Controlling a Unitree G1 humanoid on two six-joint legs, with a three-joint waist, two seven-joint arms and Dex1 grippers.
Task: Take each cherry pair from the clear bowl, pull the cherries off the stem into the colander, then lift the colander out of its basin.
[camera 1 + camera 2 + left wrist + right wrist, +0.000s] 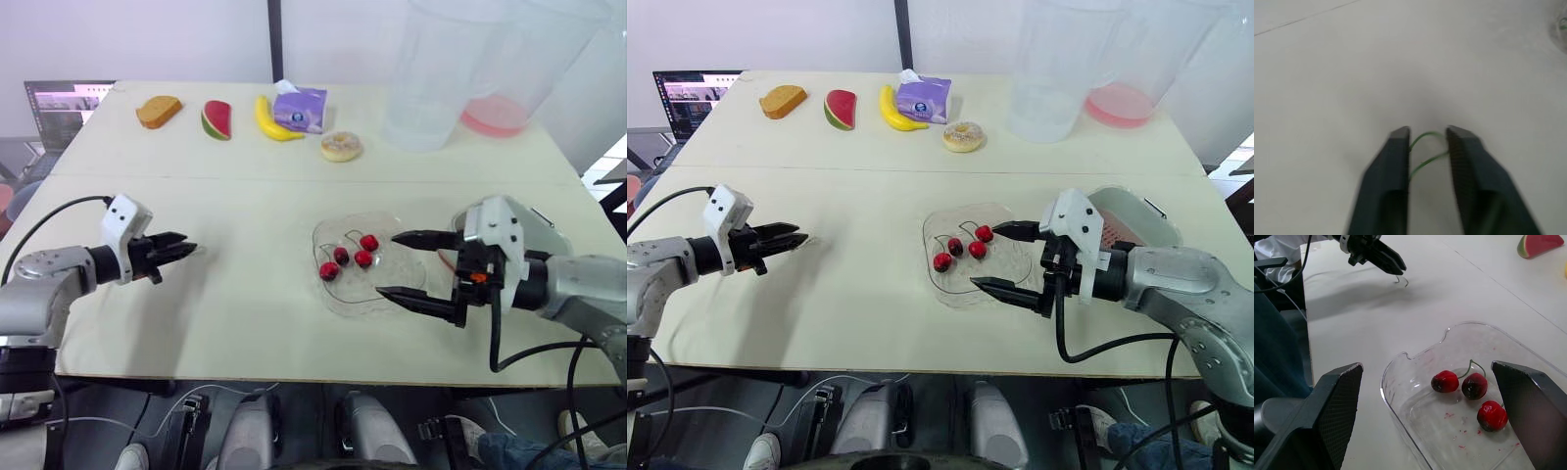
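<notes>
The clear bowl (325, 231) sits right of the table's middle and holds several red cherries (341, 255), some joined by green stems. My right gripper (389, 264) hovers open at the bowl's right side, one finger on each side of its corner; the wrist view looks down on the cherries (1475, 386). My left gripper (186, 247) is low over the table far to the left, opening around a bare green stem (1425, 147) that curls out past its fingertips. Behind the right gripper stands the white basin (1138, 211) with the red colander (1112, 233) inside.
Along the far edge lie bread (159, 111), a watermelon slice (217, 119), a banana (272, 119), a purple tissue pack (300, 108) and a donut (341, 146). Two tall clear containers (436, 73) stand at the back right. A laptop (64, 106) sits far left.
</notes>
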